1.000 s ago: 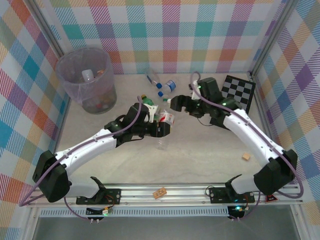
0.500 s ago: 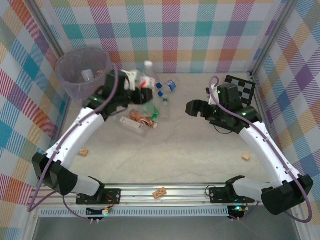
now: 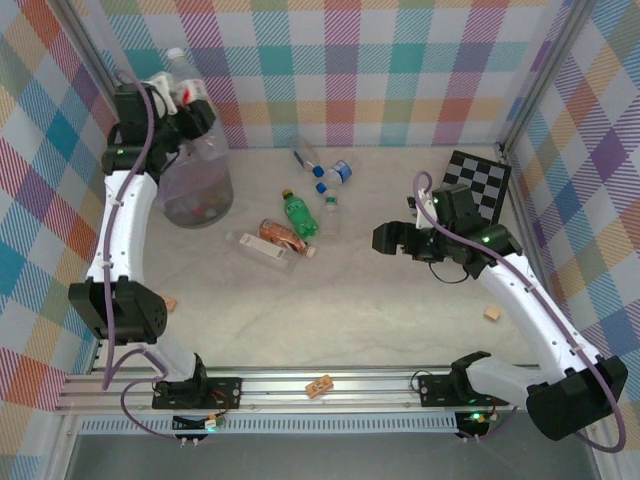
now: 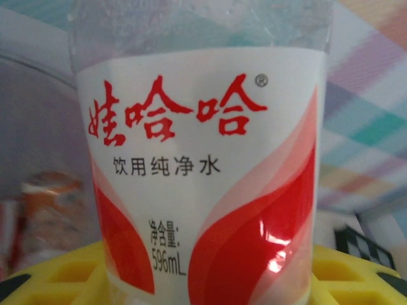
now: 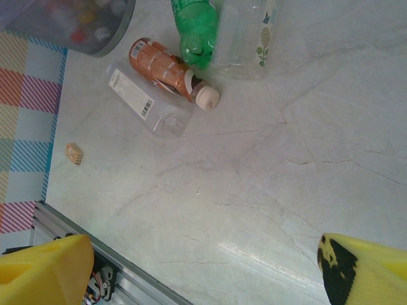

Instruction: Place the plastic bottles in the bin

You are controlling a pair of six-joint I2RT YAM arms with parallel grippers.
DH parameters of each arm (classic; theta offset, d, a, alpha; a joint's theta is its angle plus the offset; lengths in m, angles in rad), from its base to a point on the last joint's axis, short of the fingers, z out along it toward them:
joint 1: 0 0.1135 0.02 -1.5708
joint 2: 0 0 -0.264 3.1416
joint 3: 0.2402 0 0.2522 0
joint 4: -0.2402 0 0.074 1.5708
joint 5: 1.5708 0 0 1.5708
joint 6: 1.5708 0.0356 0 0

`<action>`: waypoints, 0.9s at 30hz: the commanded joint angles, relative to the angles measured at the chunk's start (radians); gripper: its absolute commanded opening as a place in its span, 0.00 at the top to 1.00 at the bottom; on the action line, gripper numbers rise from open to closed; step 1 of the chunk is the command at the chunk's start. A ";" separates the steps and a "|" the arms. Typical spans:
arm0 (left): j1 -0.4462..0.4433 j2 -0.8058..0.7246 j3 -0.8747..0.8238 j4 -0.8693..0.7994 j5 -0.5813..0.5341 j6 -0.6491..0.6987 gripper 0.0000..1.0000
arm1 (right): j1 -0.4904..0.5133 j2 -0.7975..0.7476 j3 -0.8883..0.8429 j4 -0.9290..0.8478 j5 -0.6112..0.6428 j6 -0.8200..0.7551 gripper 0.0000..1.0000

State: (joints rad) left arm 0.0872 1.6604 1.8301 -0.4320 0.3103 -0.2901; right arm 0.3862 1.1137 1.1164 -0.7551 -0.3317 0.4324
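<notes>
The clear bottle (image 4: 203, 178) with the red label is up over the bin (image 3: 205, 190), and your left hand (image 3: 180, 100) is holding it. A green bottle (image 3: 298, 213) and a brown bottle (image 3: 283, 236) lie on the tabletop (image 3: 400, 310) nearby. Your right hand (image 3: 383, 239) is wide, with nothing in it.

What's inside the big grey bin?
Through the bin's see-through wall, a few bottles show at the bottom, with red and orange bits. How many is unclear: the left gripper and its red-labelled bottle hang over the opening and cover the top.
</notes>
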 commanded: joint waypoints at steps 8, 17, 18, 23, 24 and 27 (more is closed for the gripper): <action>0.123 0.081 0.002 0.315 -0.043 -0.143 0.78 | 0.000 -0.059 -0.069 -0.035 -0.014 -0.033 0.09; 0.125 0.292 0.340 -0.249 -0.197 0.155 0.74 | 0.000 -0.063 -0.082 -0.041 0.005 -0.057 0.08; 0.125 0.307 0.351 -0.277 -0.204 0.176 0.74 | 0.000 -0.060 -0.082 -0.039 0.005 -0.060 0.08; 0.122 0.351 0.352 -0.385 -0.237 0.281 0.70 | 0.000 -0.042 -0.090 -0.027 0.003 -0.078 0.08; 0.123 0.360 0.353 -0.403 -0.246 0.297 0.70 | 0.000 -0.040 -0.092 -0.025 0.003 -0.078 0.08; 0.121 0.395 0.361 -0.468 -0.257 0.352 0.67 | 0.000 -0.030 -0.096 -0.015 0.000 -0.082 0.08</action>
State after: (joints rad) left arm 0.2111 2.0369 2.1643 -0.7849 0.0849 -0.0345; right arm 0.3862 1.0729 1.0355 -0.7860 -0.3264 0.3775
